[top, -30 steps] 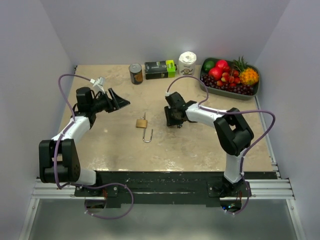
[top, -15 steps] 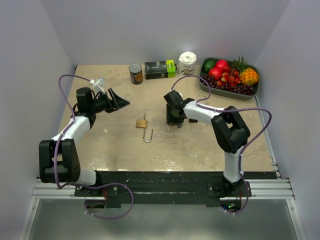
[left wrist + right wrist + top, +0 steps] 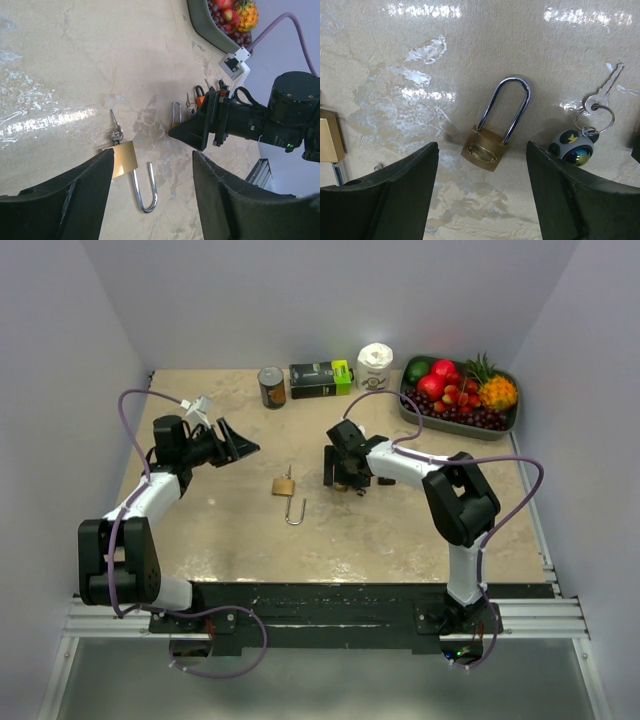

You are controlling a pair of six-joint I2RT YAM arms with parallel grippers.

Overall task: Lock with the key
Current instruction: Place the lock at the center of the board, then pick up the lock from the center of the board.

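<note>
A brass padlock (image 3: 284,486) with its long shackle (image 3: 295,511) swung open lies mid-table; in the left wrist view its body (image 3: 123,159) has a small key (image 3: 115,130) stuck in it. A second brass padlock (image 3: 487,146), shackle closed, lies directly under my right gripper (image 3: 482,200), which is open and empty above it. A silver key (image 3: 609,81) on a ring with a black-and-white ball fob (image 3: 572,145) lies just right of that padlock. My left gripper (image 3: 243,446) is open and empty, held up left of the open padlock.
At the back stand a can (image 3: 271,386), a black-and-green box (image 3: 320,378) and a white tub (image 3: 375,365). A grey tray (image 3: 408,406) of fruit sits at the back right. Walls close in on both sides.
My right gripper has opened wider over the closed padlock. The left arm and the open padlock have not moved.
</note>
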